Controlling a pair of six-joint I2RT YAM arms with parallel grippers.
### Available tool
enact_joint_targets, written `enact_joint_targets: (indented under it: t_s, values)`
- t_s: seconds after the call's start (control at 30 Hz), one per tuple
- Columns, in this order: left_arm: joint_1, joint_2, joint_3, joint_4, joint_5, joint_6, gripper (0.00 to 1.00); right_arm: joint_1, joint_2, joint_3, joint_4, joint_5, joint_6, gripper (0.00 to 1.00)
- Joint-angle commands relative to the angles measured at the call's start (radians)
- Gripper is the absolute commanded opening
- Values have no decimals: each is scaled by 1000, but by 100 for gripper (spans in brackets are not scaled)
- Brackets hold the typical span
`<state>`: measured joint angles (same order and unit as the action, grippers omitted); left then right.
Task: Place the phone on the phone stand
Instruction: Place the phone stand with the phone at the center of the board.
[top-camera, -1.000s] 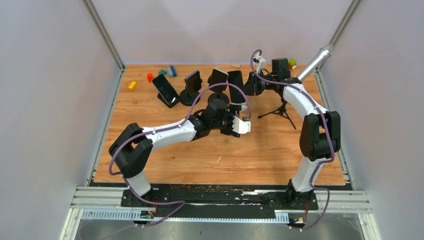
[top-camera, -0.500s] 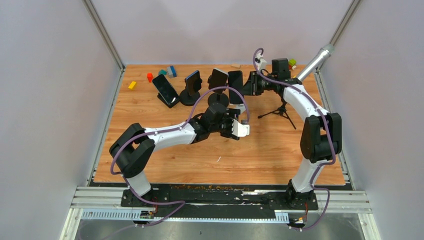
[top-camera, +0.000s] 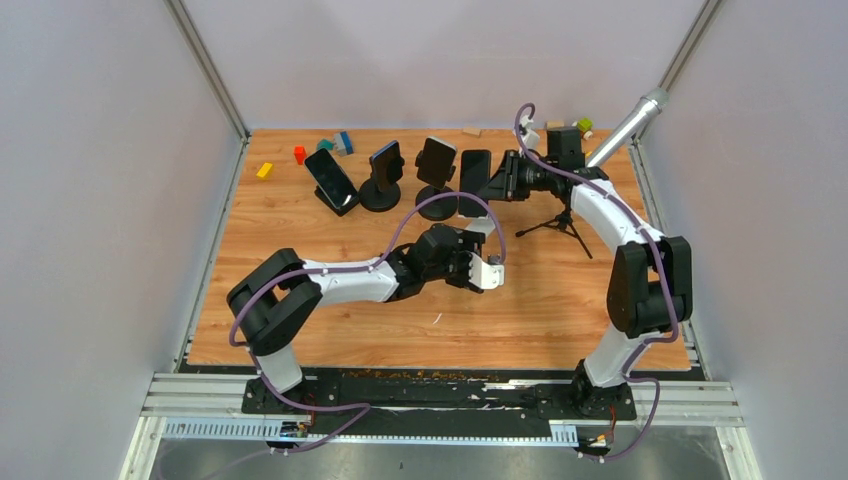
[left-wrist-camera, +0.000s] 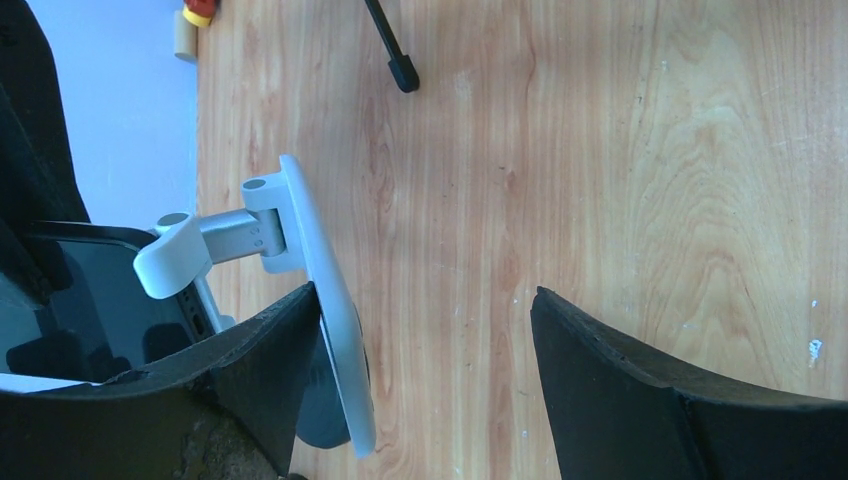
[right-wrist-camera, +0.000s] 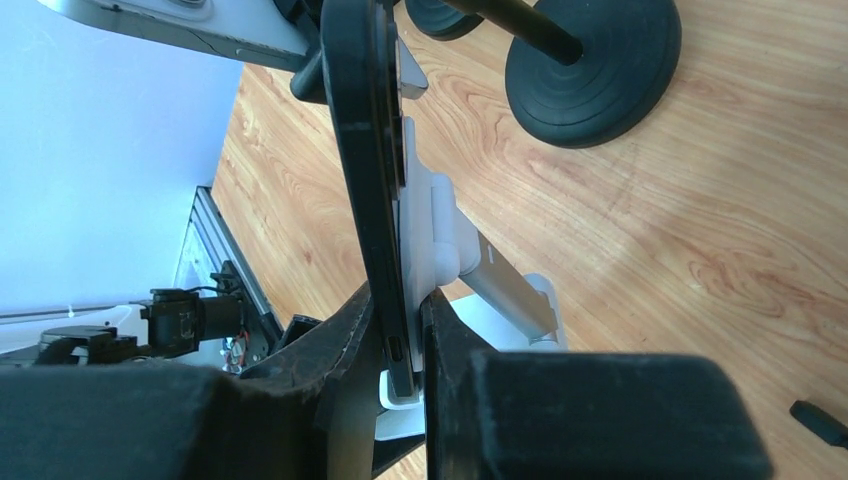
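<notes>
Seeing left arm (top-camera: 340, 278) drawn back toward the near edge versus a second ago. Right arm (top-camera: 612, 212) nudged slightly right, phone (top-camera: 475, 172) tipped a bit further over.

Going big to small:

- Wood tabletop (top-camera: 300, 335) under everything.
- Left arm stretched low across the middle. Right arm bent over the far right side, reaching left.
- Silver tube (top-camera: 632, 122) angled out of the far right corner.
- Row of three other phones on dark stands (top-camera: 385, 165) along the far edge, just left of the held phone.
- Small black tripod (left-wrist-camera: 392, 48) right of centre, just beside the right arm.

Left hand (left-wrist-camera: 425, 295):
- Released, fingers (left-wrist-camera: 265, 375) spread wide, edge of the white stand plate and bare wood in the gap.
- One finger right beside the flat base plate of the white phone stand (left-wrist-camera: 325, 330). Can't tell whether touching or a hair apart.

Right hand (right-wrist-camera: 402, 300):
- Clenched on the phone, pinching one end edge-on between both fingers.

Phone position:
- Up off the tabletop, back against the stand's white upper plate in the right wrist view, apparently touching.
- White lip of the stand showing between the fingers at the gripped end.
- Stand base tilted up off the wood, silver link rising from it to the hinge behind the phone.

Smallest: yellow block (top-camera: 264, 170) and red block (top-camera: 299, 154) at far left, coloured blocks (top-camera: 583, 125) at the far right corner. All well apart from the left hand.
</notes>
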<state>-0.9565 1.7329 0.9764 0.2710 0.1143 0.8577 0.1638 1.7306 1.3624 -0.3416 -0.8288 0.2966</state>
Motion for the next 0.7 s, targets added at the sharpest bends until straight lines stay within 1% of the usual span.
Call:
enact_joint_targets:
  t_s: [0.0, 0.3, 0.67]
  values:
    - [-29, 46, -52, -30, -51, -49, 83, -6, -111, -11, 213, -28, 142, 0]
    - [-48, 82, -101, 62, -156, -36, 85, -5, -142, -59, 278, -41, 228, 0]
    - [-56, 120, -95, 115, -248, -54, 87, -5, -171, -109, 333, -47, 279, 0]
